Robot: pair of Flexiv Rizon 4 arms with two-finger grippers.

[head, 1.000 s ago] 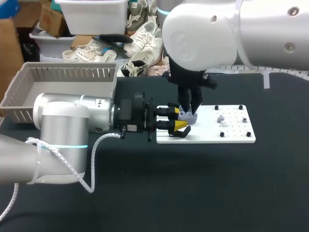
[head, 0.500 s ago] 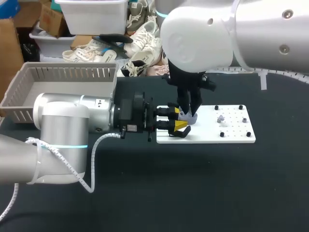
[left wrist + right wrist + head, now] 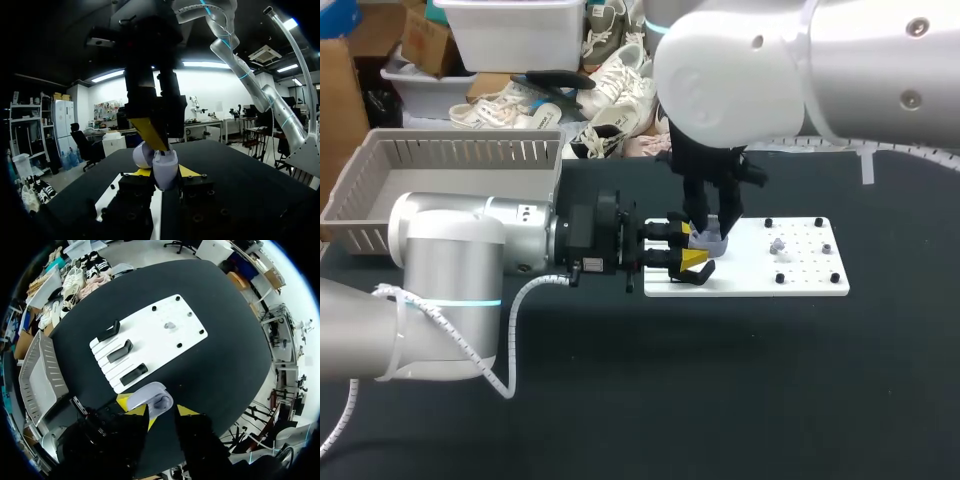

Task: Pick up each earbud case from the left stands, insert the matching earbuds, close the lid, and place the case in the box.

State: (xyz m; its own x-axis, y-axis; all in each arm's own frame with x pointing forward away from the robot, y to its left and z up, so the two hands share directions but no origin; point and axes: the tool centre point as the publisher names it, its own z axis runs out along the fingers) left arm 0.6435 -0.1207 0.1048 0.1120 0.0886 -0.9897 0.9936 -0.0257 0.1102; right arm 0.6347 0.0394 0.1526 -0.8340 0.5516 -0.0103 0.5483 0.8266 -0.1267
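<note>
While the left gripper (image 3: 688, 246) lies level over the left end of the white board (image 3: 790, 275), its two yellow tips pinch a lavender earbud case (image 3: 708, 243) from both sides: a narrow gap and a firm hold. Over on the left wrist view, the case (image 3: 165, 167) sits right between those tips, body upright, lid swung open and leaning off to one side.

Straight above it, the right gripper (image 3: 710, 228) hangs nose-down from the right arm (image 3: 750, 70), its end down at the case's open top. Whether it is pinching anything, I cannot tell. The right wrist view looks down along that gripper (image 3: 156, 410) and there is the case (image 3: 150, 396) directly ahead of it, open hollow facing up.

Moving outward now: the board lies flat on the black table (image 3: 770, 380). Three black stands (image 3: 121, 351) sit in a row along the board's left end, just beside the held case. Toward the board's right end a small pale earbud (image 3: 777, 245) rests among the black pegs (image 3: 780, 279), well apart from the case.

Further left, past the left arm (image 3: 470, 250), the grey box (image 3: 380, 190) with slotted walls stands at the table's far left corner.
</note>
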